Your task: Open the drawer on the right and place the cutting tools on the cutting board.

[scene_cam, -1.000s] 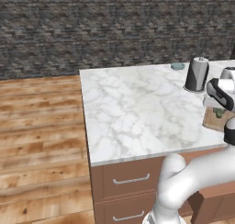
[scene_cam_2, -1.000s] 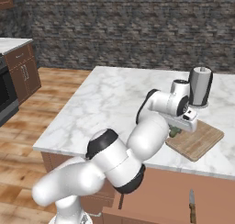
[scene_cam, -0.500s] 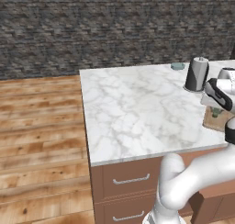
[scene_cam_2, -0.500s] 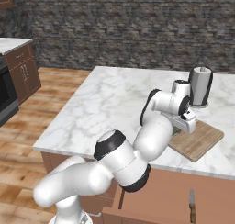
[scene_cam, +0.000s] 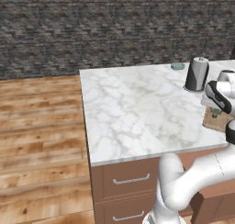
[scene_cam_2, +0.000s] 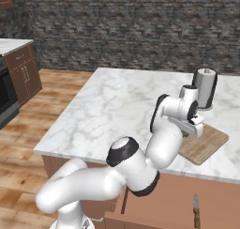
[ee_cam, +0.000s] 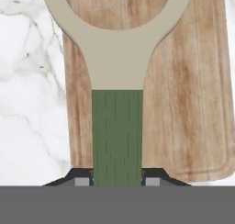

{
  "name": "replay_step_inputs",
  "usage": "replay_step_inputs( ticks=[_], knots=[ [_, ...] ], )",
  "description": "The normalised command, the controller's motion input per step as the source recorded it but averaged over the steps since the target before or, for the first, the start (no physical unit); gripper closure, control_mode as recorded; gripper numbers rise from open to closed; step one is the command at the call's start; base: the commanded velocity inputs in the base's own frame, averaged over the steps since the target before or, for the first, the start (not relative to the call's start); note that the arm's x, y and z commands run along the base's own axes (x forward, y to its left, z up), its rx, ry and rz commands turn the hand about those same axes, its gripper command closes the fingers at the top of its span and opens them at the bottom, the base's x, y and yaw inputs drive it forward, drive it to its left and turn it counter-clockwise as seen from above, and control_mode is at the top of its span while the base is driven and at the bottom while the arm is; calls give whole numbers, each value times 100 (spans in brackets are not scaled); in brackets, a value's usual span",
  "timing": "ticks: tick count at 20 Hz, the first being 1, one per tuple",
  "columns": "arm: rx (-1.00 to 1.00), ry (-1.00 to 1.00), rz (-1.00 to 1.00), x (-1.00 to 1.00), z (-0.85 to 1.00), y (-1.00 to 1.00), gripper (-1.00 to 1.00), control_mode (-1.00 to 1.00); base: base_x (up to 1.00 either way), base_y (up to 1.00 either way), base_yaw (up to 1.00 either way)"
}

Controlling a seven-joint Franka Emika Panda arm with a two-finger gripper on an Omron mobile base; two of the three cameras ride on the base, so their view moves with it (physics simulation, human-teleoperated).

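Note:
My gripper point(ee_cam: 117, 179) is shut on the dark green handle of the peeler point(ee_cam: 117, 126). Its pale Y-shaped head reaches out over the tan cutting board point(ee_cam: 183, 103), just above the wood near the board's left edge. From the left base view, the gripper point(scene_cam: 215, 107) hangs at the right edge of the counter with the peeler point(scene_cam: 215, 112) under it, over the cutting board point(scene_cam: 220, 122). In the right base view the gripper point(scene_cam_2: 192, 127) is above the cutting board point(scene_cam_2: 208, 143). Below the counter the drawer point(scene_cam_2: 164, 202) stands open, and a knife point(scene_cam_2: 196, 215) lies in it.
A tall grey cylinder point(scene_cam: 196, 74) stands on the white marble countertop point(scene_cam: 133, 113) just behind the board. A small teal object point(scene_cam: 177, 66) lies at the counter's far edge. Shut drawers point(scene_cam: 131, 179) face the wooden floor on the left.
The hand with the peeler has barely shifted above the board. The grip is the same.

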Motion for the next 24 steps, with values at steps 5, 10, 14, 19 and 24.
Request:
replay_step_inputs(
  ticks=[5,10,14,19,24],
  knots=[
    [0,3,0,12,-18,-15,100,-100,0,0,0],
    [0,8,0,4,-32,0,100,-100,0,0,0],
    [0,13,0,0,-34,0,100,-100,0,0,0],
    [0,9,0,0,-13,0,100,-100,0,0,0],
    [0,0,0,0,0,0,-100,-100,0,0,0]
  ],
)
